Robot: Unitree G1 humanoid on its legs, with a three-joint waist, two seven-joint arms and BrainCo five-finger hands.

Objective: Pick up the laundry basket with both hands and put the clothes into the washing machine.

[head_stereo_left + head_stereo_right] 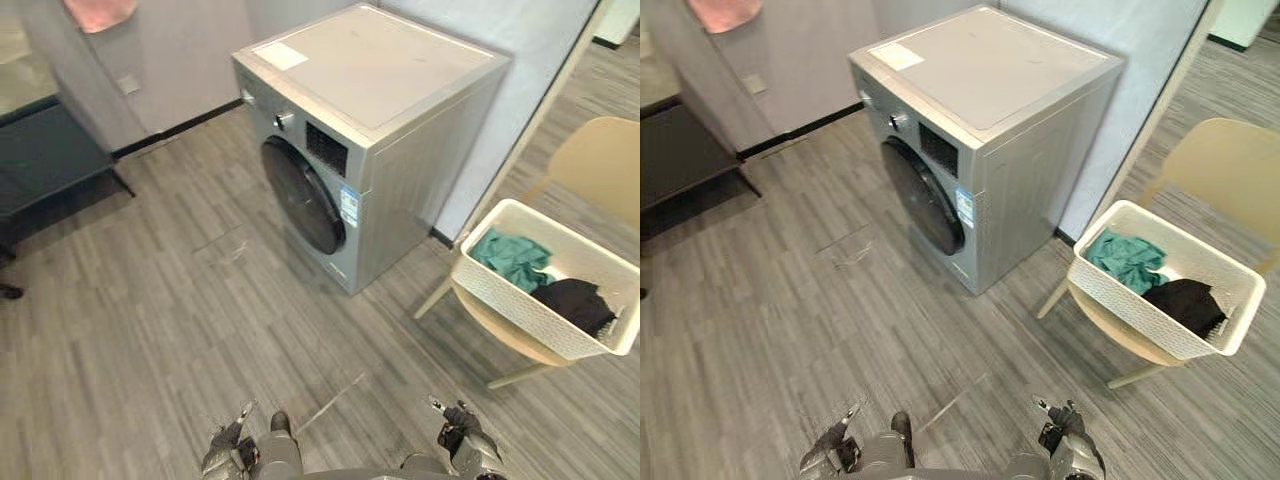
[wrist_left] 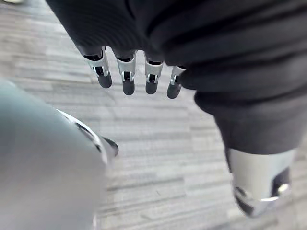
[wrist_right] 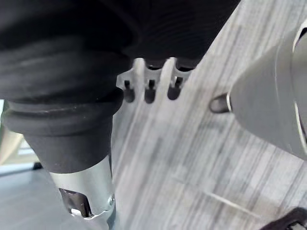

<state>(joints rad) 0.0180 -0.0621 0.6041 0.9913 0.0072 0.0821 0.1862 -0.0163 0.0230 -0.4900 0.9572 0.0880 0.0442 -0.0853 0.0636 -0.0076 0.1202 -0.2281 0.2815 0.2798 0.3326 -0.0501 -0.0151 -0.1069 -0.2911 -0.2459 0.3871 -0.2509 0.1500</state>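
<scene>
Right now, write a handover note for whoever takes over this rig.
Left robot hand: open, empty, low over the floor.
Right robot hand: the same.
Laundry basket sits on the chair right of the washing machine, holding a green garment and a black garment. Its door is shut.
Done: nothing yet.
Left: lift the basket with both hands, open the door, load the clothes.

Floor (image 1: 150, 330): grey wood-grain planks throughout. Far wall (image 1: 190, 50) pale grey, with a dark skirting board (image 1: 175, 130) along its foot and a small socket plate (image 1: 127, 85) low down. Dark low table (image 1: 45, 160) at far left. Beige chair (image 1: 600, 160) on pale legs at right, near a light partition (image 1: 520, 30) edged by a pale post (image 1: 540, 110). Light even.
</scene>
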